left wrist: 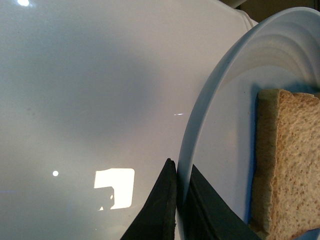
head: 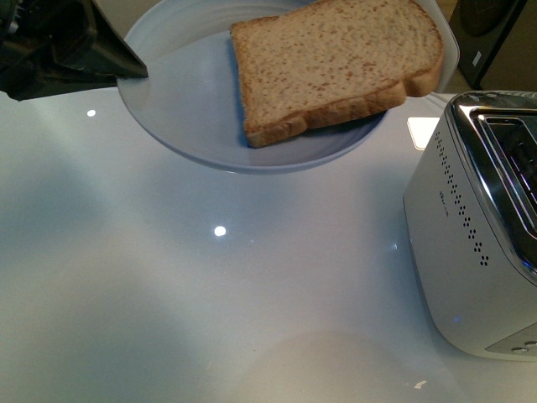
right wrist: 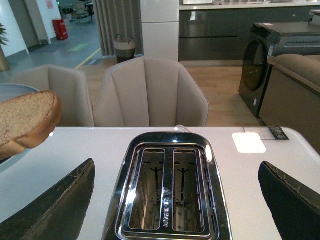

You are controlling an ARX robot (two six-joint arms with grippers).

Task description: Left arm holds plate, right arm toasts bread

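The left gripper is clamped on the plate. In the left wrist view its two dark wedge jaws pinch the raised rim between them, one on the inside face and one on the outside. In the front view the gripper comes in from 10 o'clock and bites the rim at the plate's own 9 o'clock.

There is one plate, round and pale blue-white, sitting at about 12 o'clock in the front view. It appears to be held above the table.

One slice of bread lies flat on the plate, on the half away from the gripper, toward the plate's 2 o'clock. Its crust reaches the rim at about 4 o'clock. Bare plate separates the bread from the gripper's jaws.

The right gripper is spread wide and holds nothing. Its two black jaws stand well apart, one on each side of the toaster.

There is one toaster, silver with a chrome top, standing on the white glossy table at 4 o'clock in the front view, well apart from the plate. It has two slots side by side, each showing a wire carriage inside.

Two beige chairs stand just beyond the table's far edge.
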